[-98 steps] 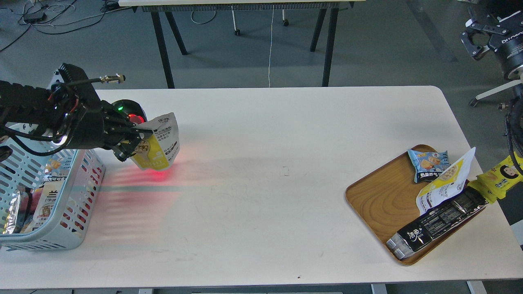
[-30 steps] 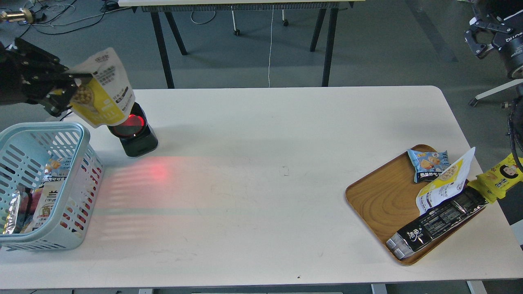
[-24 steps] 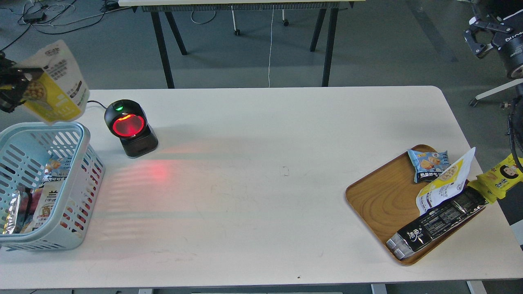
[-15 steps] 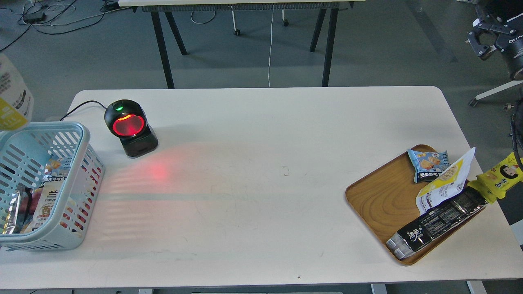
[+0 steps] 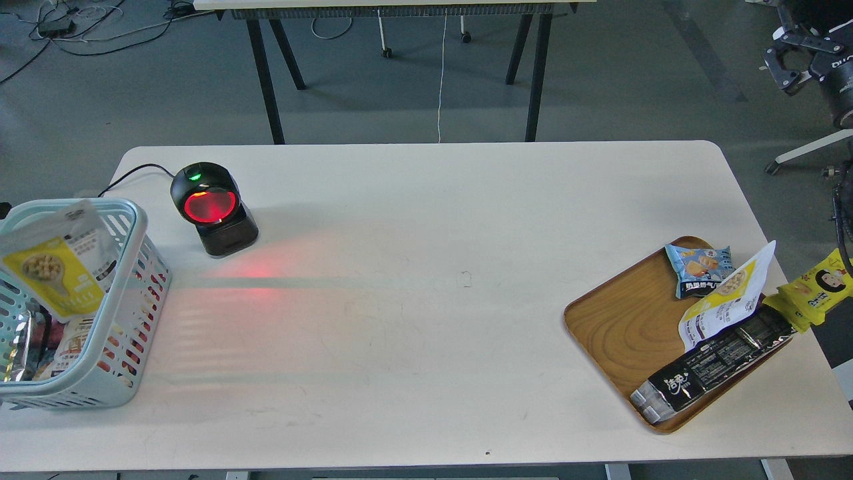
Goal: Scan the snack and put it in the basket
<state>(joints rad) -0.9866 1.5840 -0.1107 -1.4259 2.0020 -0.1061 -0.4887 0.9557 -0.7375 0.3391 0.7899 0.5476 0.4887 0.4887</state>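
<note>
The snack (image 5: pixel 52 275), a small yellow pouch with a round picture of beige balls, is inside the pale blue basket (image 5: pixel 142 233) at the table's left edge. It is tilted, front side up, on top of other packets, and nothing holds it. My left gripper is out of view. My right gripper (image 5: pixel 781 67) is at the top right, off the table and far from the snack, with its two fingers spread and nothing between them.
A black scanner (image 5: pixel 212 207) with a red glowing window stands right of the basket. At the right, a wooden tray (image 5: pixel 620 327) holds a blue packet (image 5: pixel 700 267), a larger yellow-and-white pouch (image 5: pixel 726 300) and a black packet (image 5: pixel 713 367). A bright yellow cartoon-face packet (image 5: pixel 816 287) lies beside it.
My left gripper carried the snack from in front of the scanner up and left, out of view. The snack is now loose in the basket. The right arm barely moved.
</note>
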